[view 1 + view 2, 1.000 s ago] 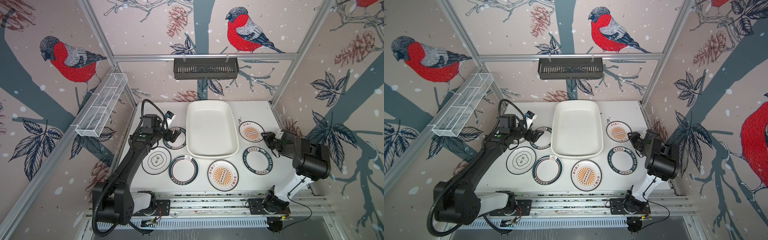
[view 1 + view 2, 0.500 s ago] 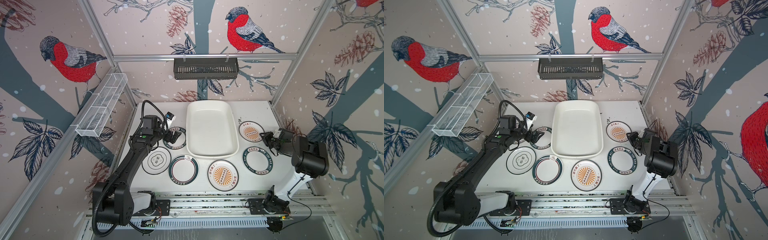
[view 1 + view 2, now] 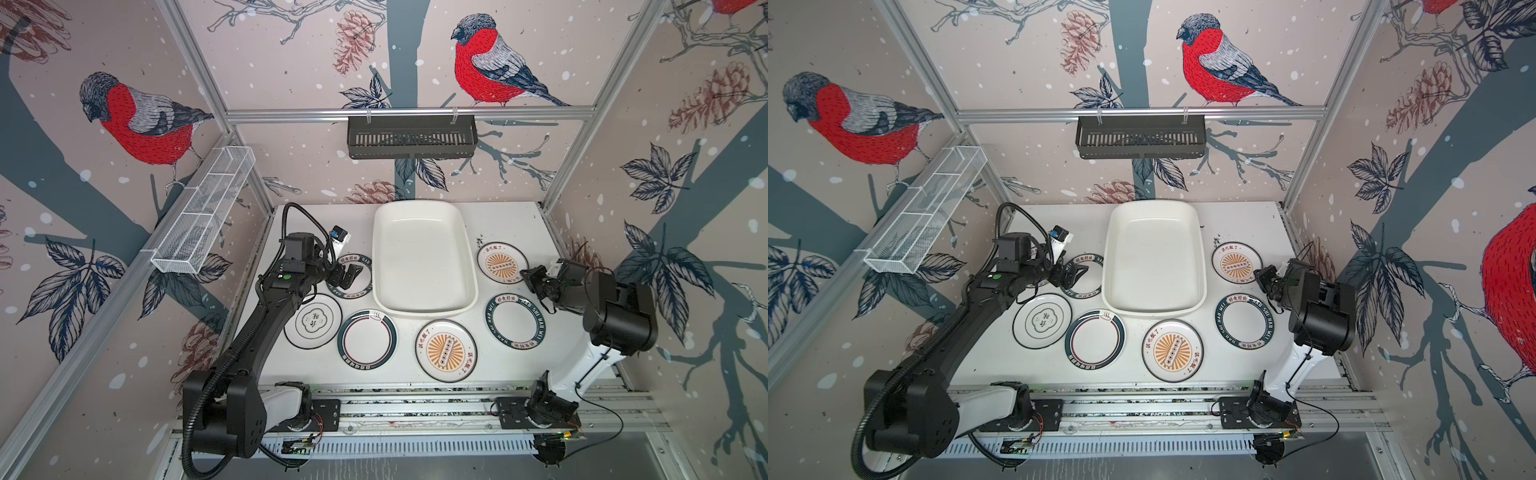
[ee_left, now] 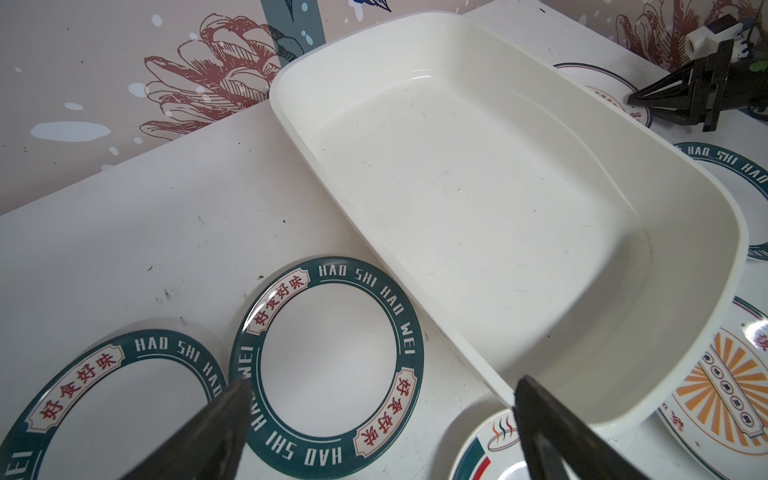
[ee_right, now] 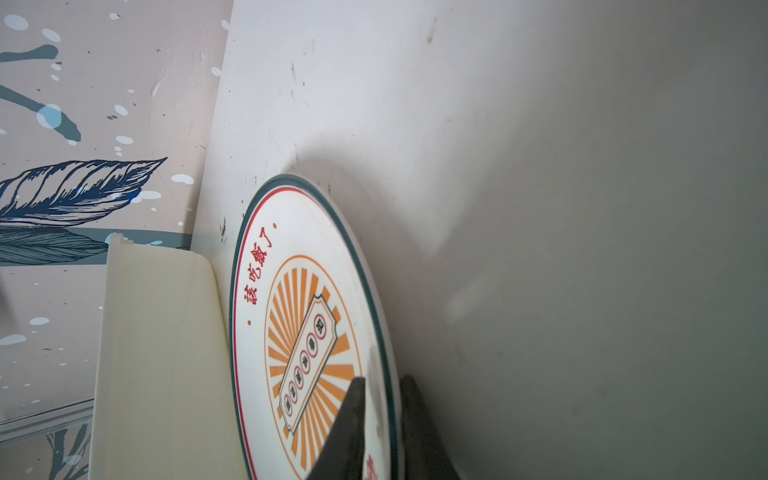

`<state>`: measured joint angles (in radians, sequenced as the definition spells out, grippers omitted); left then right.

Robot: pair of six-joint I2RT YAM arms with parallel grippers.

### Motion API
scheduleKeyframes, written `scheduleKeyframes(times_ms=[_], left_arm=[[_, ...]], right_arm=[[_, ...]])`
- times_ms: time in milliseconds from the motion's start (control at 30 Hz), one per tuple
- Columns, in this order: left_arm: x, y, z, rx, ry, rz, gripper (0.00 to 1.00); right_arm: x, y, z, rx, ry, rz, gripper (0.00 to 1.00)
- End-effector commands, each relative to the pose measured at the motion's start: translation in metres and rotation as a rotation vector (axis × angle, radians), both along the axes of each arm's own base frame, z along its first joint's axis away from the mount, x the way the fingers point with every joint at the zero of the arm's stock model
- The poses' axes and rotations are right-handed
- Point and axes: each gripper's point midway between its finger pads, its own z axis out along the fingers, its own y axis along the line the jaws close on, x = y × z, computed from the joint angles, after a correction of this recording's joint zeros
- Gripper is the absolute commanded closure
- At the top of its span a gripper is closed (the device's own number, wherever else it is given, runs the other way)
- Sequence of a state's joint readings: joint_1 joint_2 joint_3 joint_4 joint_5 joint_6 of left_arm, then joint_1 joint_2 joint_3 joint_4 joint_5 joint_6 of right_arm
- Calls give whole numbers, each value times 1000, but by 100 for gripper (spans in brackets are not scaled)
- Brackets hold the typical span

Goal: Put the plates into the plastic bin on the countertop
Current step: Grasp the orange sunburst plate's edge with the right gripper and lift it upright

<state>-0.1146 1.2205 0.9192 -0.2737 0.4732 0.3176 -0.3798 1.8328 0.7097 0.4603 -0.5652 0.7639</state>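
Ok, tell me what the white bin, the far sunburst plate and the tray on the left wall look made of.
The plastic bin: probably moulded plastic, glossy; soft highlights, rounded flared rim.
The far sunburst plate: glazed ceramic or melamine, can't tell which; smooth shiny face with printed pattern.
The mesh tray: white-coated metal wire, apparently; see-through grid walls.

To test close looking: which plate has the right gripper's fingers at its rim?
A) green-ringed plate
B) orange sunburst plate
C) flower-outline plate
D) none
B: in the right wrist view the right gripper pinches the rim of an orange sunburst plate lying beside the plastic bin.
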Motion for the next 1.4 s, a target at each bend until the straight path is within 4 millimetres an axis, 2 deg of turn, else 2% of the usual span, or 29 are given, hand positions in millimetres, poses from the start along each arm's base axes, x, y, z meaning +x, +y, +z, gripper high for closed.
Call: scheduleKeyframes(times_ms=[0, 233, 600, 800, 1100, 1367], left_arm=[[-1, -3, 6, -10, -14, -18, 3], [0, -2, 11, -7, -24, -17, 3], [2, -2, 18, -3, -35, -12, 3], [5, -1, 23, 3, -46, -9, 3], [5, -2, 21, 0, -28, -12, 3], [4, -3, 29, -17, -47, -14, 3]], right_arm=[[-9, 6, -11, 42, 57, -4, 85], [-8, 6, -5, 44, 36, 0, 90], [-4, 12, 18, 88, -56, 13, 96], [-2, 12, 42, 80, -112, 8, 96], [-2, 13, 79, 62, -179, 10, 96], [0, 33, 117, 27, -237, 60, 96]])
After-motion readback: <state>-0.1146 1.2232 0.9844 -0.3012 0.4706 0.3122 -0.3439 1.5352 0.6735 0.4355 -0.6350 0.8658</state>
